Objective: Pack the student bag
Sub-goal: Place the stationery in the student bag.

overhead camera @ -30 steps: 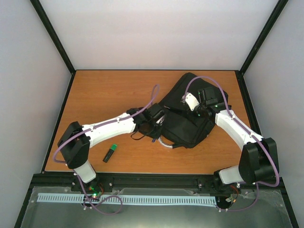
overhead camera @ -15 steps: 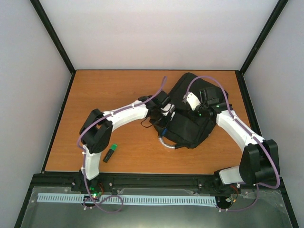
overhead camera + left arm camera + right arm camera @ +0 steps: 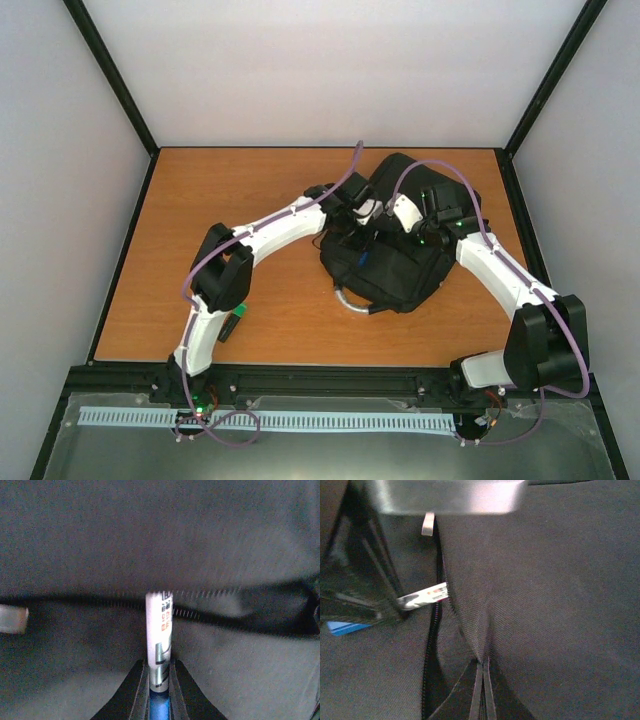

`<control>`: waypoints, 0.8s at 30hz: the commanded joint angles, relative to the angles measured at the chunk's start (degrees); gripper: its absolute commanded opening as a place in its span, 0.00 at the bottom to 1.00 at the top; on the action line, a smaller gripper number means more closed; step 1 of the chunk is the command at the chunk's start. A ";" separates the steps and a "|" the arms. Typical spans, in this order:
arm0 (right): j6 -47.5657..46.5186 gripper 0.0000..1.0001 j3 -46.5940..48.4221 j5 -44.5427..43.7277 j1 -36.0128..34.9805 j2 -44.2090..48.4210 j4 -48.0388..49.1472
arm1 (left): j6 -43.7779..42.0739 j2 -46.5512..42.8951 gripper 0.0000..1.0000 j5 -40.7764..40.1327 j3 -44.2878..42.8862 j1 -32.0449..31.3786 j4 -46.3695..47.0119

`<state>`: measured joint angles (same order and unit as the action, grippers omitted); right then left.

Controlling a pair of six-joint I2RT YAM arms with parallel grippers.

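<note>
At the table's (image 3: 250,180) left, a black pen with a green cap (image 3: 230,326) lies beside my left arm's elbow; I can see most of it.

Moving right, the left gripper (image 3: 159,667) is clenched on a white printed marker pen (image 3: 159,625) with a blue end, its tip right at the zip opening (image 3: 210,614) of the student bag (image 3: 400,270). The bag lies on the right half of the table with its grey loop handle (image 3: 352,302) towards me.

Further right, the right gripper (image 3: 481,680) is pinched tight on a fold of the bag's black fabric beside the zip, apparently lifting the flap to hold the opening apart.

As I judge it, the step is to feed the pen into that pocket. To do it well:
- I would drive the pen along its own length and under the raised flap, so the tip does not catch on the zip teeth.
- I would let go only once most of the barrel is inside.
- The right claw should hold the flap up and steady until then.

Some things I cannot make out. The pocket's inside is pure shadow, so its depth and contents are unknown. A pale blurred piece at the left edge of the left wrist view is unidentifiable. From above, both claws are crowded together over the bag and I cannot see the opening.
</note>
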<state>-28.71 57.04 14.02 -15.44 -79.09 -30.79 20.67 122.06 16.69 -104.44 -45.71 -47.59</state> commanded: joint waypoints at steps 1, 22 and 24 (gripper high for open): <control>-0.44 0.03 0.09 3.64 -0.54 1.72 0.08 | -0.55 2.55 0.09 -1.07 -7.01 0.71 -0.70; -0.61 0.03 0.16 3.48 -0.45 1.16 0.04 | 0.69 -7.36 0.45 -2.89 0.09 0.80 -0.29; -0.59 0.03 0.18 3.39 -0.44 1.28 0.03 | 1.39 -10.18 0.47 -3.30 3.68 0.80 0.94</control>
<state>-29.12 57.04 14.63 -15.44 -79.09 -31.09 21.06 119.37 12.32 -104.64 -45.36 -49.23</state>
